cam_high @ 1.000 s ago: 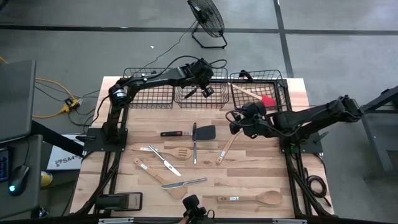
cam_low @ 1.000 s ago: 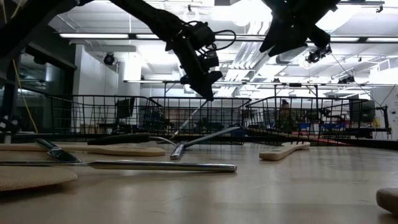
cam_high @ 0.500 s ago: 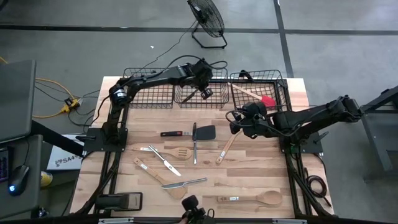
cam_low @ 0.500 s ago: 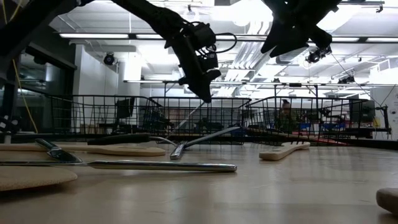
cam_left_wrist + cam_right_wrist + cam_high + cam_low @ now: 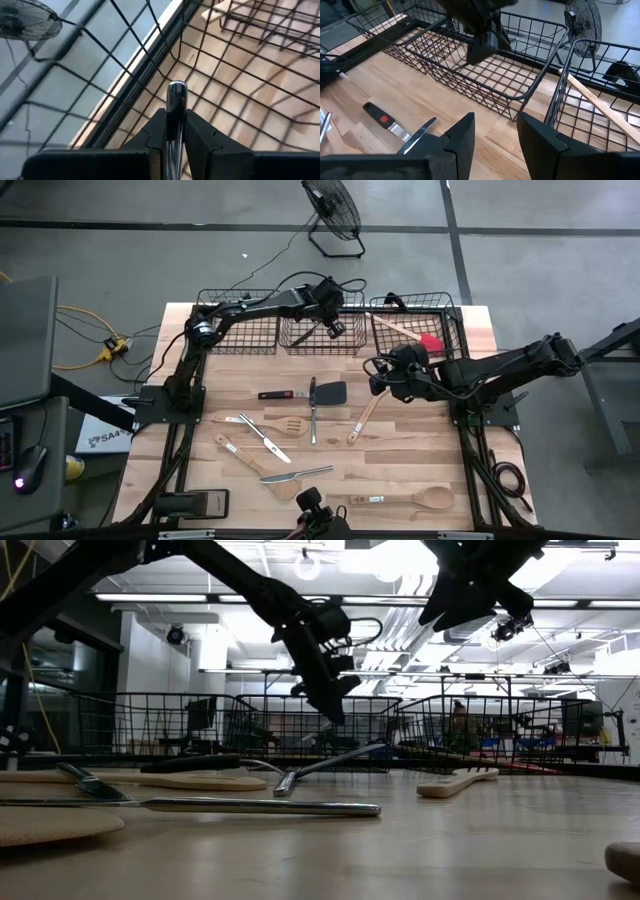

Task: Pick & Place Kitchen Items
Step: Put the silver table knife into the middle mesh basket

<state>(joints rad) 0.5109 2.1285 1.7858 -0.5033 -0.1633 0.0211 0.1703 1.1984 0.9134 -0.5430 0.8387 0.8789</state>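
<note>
While the left hand [image 5: 167,132] hangs over the middle wire basket [image 5: 322,340], pinching a silver utensil [image 5: 176,102], it should lower it well inside the rim before letting go. Beside the right basket, the right hand [image 5: 492,132] waits half-spread and empty. Readable writing shows on the white sheet left of the table.

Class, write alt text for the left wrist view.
The left gripper is shut on a silver metal utensil, holding it over the floor of a black wire basket. Light wooden table shows through the mesh.
</note>
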